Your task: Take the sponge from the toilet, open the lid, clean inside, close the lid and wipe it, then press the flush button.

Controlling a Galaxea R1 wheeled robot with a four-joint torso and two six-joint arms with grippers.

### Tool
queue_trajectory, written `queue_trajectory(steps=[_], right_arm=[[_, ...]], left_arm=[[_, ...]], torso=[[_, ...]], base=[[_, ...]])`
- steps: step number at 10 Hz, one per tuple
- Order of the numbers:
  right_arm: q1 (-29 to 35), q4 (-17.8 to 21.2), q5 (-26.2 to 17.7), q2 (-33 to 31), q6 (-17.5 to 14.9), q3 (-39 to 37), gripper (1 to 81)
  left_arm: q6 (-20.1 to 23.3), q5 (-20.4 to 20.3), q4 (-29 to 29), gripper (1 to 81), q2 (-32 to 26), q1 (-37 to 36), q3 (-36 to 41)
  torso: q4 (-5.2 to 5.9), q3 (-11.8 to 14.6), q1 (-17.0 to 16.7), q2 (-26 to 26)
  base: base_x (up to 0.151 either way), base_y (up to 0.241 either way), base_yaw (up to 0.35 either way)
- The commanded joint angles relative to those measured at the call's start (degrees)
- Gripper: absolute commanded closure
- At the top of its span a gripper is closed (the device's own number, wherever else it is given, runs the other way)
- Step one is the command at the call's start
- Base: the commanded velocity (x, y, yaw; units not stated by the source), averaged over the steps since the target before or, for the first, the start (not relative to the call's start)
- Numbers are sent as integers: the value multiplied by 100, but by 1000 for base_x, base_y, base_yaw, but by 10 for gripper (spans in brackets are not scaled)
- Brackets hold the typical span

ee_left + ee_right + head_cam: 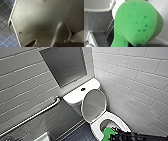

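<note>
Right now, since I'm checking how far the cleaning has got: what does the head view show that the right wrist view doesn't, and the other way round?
Head view: the whole raised lid, the open bowl of the toilet, the flush button on the tank top, and a grab bar on the wall. Right wrist view: the sponge close up, with its pores and bent shape. Both: the green sponge, at the bowl's rim in the head view, and tiled wall.
</note>
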Motion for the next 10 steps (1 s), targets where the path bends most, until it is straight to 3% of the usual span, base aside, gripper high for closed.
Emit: queue_trajectory(steps=[1,7,10], right_arm=[[250,-440,-402,116,40,295,811],[-832,-1081,-595,293,110,172,811],[-1545,-1241,-446,416,119,-523,811]], left_arm=[[12,444,28,10,-308,-105,290],[-41,444,-16,10,-819,-438,977],[-103,452,-95,10,-968,-685,1065]], torso=[[0,0,0,0],[0,0,0,0],[0,0,0,0]], base=[[0,0,0],[0,0,0],[0,0,0]])
